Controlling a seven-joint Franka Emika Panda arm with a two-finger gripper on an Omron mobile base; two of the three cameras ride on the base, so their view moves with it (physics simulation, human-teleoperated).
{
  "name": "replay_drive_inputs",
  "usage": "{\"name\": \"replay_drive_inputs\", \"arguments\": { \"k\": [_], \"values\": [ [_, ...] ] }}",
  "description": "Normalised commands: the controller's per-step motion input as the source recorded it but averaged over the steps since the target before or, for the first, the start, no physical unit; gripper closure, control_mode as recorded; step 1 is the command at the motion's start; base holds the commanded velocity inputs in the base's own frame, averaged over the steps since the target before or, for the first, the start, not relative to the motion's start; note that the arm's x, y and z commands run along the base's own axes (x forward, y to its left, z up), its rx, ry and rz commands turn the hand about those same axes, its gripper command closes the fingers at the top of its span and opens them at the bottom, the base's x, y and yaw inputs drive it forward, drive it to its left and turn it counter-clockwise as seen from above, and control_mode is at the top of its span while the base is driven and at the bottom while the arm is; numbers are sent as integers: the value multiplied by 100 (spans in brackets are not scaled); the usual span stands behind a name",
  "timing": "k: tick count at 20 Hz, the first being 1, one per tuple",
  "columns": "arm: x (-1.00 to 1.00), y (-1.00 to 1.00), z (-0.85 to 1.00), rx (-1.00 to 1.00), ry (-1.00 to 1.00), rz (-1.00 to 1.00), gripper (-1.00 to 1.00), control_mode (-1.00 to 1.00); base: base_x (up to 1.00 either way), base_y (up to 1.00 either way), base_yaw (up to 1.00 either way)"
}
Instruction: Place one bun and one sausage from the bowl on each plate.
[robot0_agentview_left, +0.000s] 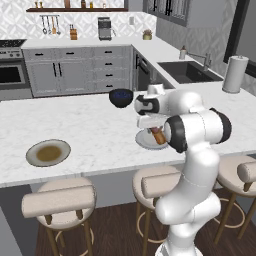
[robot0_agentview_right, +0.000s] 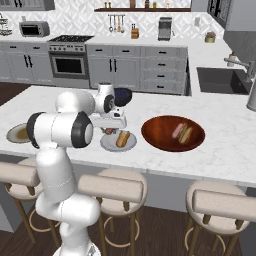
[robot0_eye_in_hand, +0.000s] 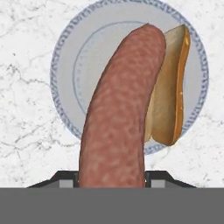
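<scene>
My gripper (robot0_eye_in_hand: 112, 177) is shut on a reddish-pink sausage (robot0_eye_in_hand: 120, 109), which hangs just above the light grey plate (robot0_eye_in_hand: 83, 65). A golden-tan bun (robot0_eye_in_hand: 170, 92) lies on that plate, right beside the sausage. From the right base view the gripper (robot0_agentview_right: 109, 129) hovers over the plate's left part (robot0_agentview_right: 111, 146), with the bun (robot0_agentview_right: 123, 138) in the middle. To the right, the reddish-brown bowl (robot0_agentview_right: 157, 136) holds one more sausage (robot0_agentview_right: 177, 130) and one more bun (robot0_agentview_right: 186, 134). The brownish-centred plate (robot0_agentview_left: 32, 152) lies bare far left on the counter.
A small dark bowl (robot0_agentview_left: 121, 97) stands behind the gripper. Padded stools (robot0_agentview_left: 59, 200) line the counter's front edge. A sink (robot0_agentview_left: 187, 70) and a paper towel roll (robot0_agentview_left: 235, 74) are at the back right.
</scene>
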Motion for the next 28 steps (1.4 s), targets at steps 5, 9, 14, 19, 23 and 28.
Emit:
{"name": "replay_drive_inputs", "arguments": {
  "k": [5, 9, 14, 19, 23, 28],
  "values": [
    [5, 0, -75, 0, 12, 0, 100, -100, 0, 0, 0],
    [28, 0, -23, 0, 0, -1, 100, -100, 0, 0, 0],
    [4, 0, 31, 0, 0, -1, 100, -100, 0, 0, 0],
    [15, 12, 1, -1, -4, -2, -100, -100, 0, 0, 0],
    [25, 18, -1, 0, -8, 0, -100, -100, 0, 0, 0],
    [13, 1, -11, 0, -1, 0, -100, -100, 0, 0, 0]
  ]
}}
